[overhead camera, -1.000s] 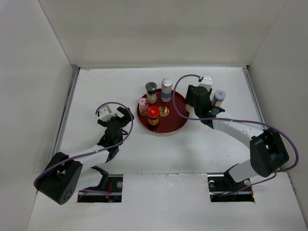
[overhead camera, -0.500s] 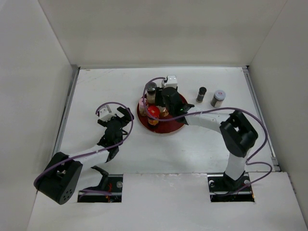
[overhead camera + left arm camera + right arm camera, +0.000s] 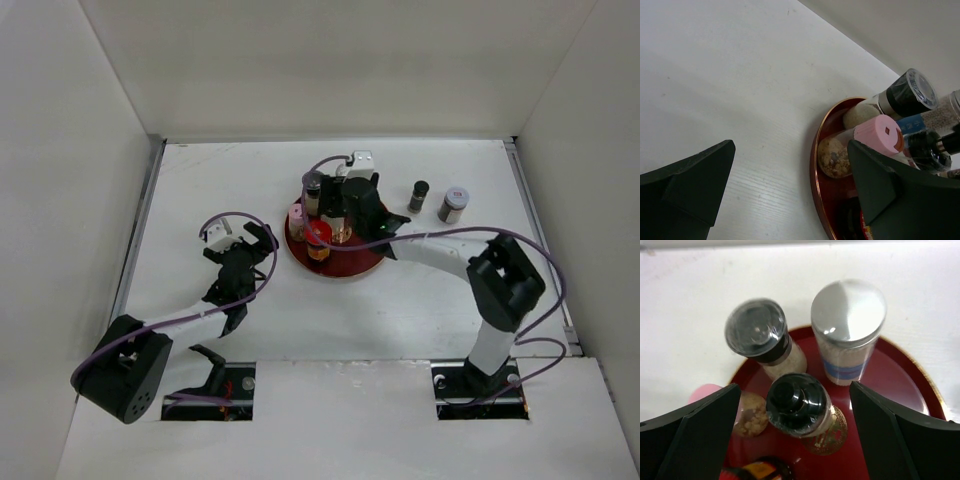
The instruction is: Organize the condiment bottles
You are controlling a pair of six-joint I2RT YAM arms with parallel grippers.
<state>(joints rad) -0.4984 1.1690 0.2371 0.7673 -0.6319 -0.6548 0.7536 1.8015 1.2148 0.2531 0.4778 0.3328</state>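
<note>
A red plate (image 3: 352, 268) holds a dark-grey-capped bottle (image 3: 313, 182), a pink-capped one (image 3: 297, 214) and a red-capped one (image 3: 318, 236). My right gripper (image 3: 334, 222) hangs open over the plate. In the right wrist view its fingers (image 3: 705, 425) stand well apart either side of a black-capped bottle (image 3: 797, 402) that stands on the gold mark, not touching it. A silver-capped bottle (image 3: 849, 310) stands behind it. A dark narrow bottle (image 3: 419, 195) and a grey-lidded jar (image 3: 453, 203) stand on the table to the right. My left gripper (image 3: 250, 245) is open and empty, left of the plate.
White walls close in the table on the left, back and right. The left wrist view shows the plate's rim (image 3: 815, 150) close to my left gripper (image 3: 790, 150), with the pink cap (image 3: 880, 137) just beyond.
My right gripper has swung left from beside the two bottles on the table to above the plate, uncovering the dark narrow bottle. The left arm has not moved.
</note>
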